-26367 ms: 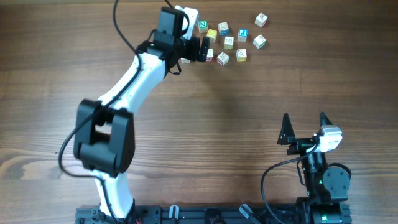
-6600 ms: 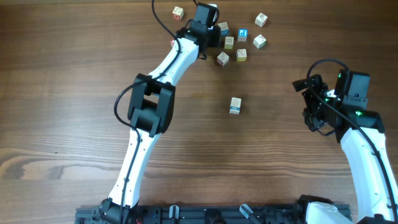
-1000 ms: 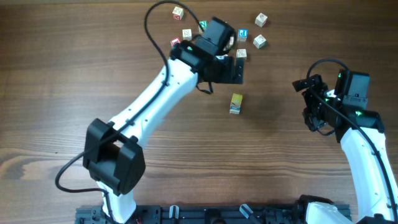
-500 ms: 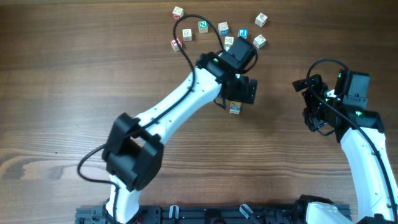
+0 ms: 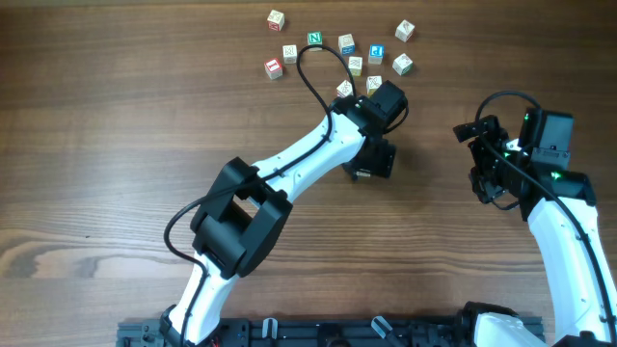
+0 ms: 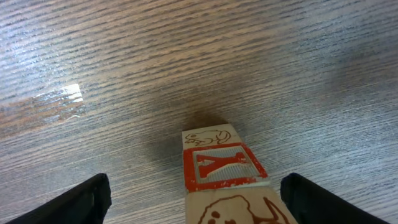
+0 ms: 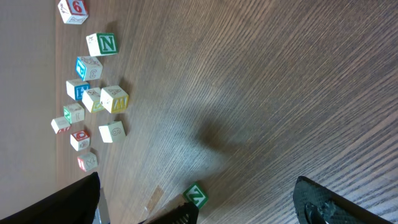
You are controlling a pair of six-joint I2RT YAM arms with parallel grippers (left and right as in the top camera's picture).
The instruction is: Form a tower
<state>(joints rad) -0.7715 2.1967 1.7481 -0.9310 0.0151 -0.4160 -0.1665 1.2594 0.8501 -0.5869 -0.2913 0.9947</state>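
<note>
Here, the left pincer [image 6: 194, 186] stands directly over the tower [image 6: 221, 167]. Its two dark fingers [image 6: 81, 199] are spread wide to either side of the stack, and bare wood shows in both gaps, so neither finger touches a cube.

In the left wrist view the tower is seen steeply from above. A pale face with a brown animal drawing lies nearest the lens. A face with a red-framed Y comes next, and beyond it a pale face with a smaller drawing runs down to the table [image 6: 124, 56]. From this angle I cannot tell how many cubes are stacked.

From overhead the tower stands near the middle of the table, a little toward the far edge. It is almost wholly hidden there under the black head of the left arm [image 5: 299, 159].

The loose cubes [image 5: 346, 44] lie scattered in a cluster on the far side of the table, apart from the tower. The nearest of them sit just beyond the left wrist. Among them are a green N cube [image 5: 314, 40], a red-faced cube [image 5: 274, 68] and a blue-faced cube [image 5: 377, 51].

The right pincer [image 5: 475, 159] hovers at the right side of the table, well apart from the tower and pointing toward it. Its jaws are spread wide with nothing between them. The right wrist view looks across open wood to the cluster of cubes.
</note>
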